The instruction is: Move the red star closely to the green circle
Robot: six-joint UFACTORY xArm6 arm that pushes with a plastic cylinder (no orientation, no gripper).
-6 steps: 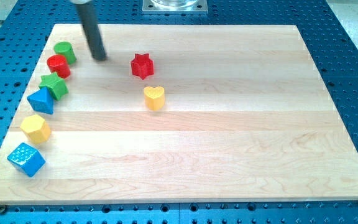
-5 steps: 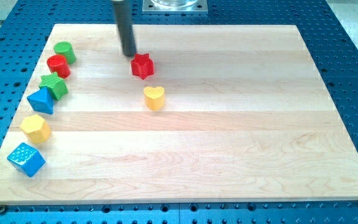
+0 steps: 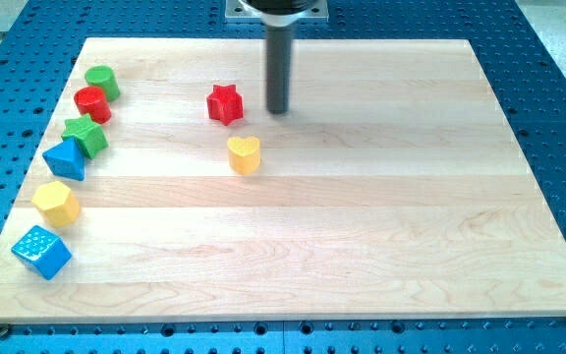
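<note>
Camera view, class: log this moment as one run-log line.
my tip: right of red star block, apart | green circle block: far left | star not yet near circle | yellow heart block: below star

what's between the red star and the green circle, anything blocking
Nothing visible. The board is bare between the red star and the green circle; the red circle sits just below that line. My tip stands right of the star.

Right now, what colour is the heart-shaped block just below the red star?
Yellow. The heart shows plainly in the camera view, below the red star.
</note>
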